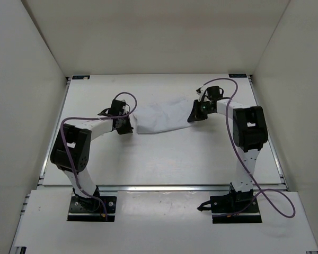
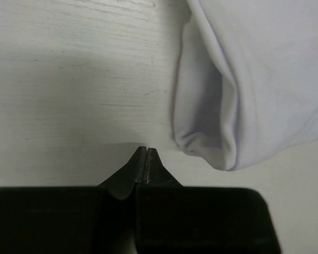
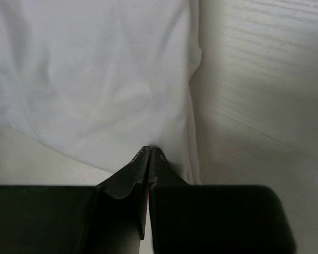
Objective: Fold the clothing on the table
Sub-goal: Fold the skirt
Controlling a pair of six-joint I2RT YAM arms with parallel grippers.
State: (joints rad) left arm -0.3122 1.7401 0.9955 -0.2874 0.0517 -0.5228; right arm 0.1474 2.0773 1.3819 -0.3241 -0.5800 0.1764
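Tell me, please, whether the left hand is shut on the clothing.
Shut, but empty: the tips of the left hand meet over bare table, beside the clothing.

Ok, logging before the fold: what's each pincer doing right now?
Left pincer: shut, empty, beside the clothing.
Right pincer: shut over the clothing's edge; grip unclear.

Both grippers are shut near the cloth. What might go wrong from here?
1. The left gripper is shut over bare table, beside the clothing and not on it. Lifting would likely bring up nothing.
2. The right gripper seems to pinch only the clothing's edge, so that thin hold may slip.
3. If only the right side rises, the clothing could drag and bunch rather than fold.
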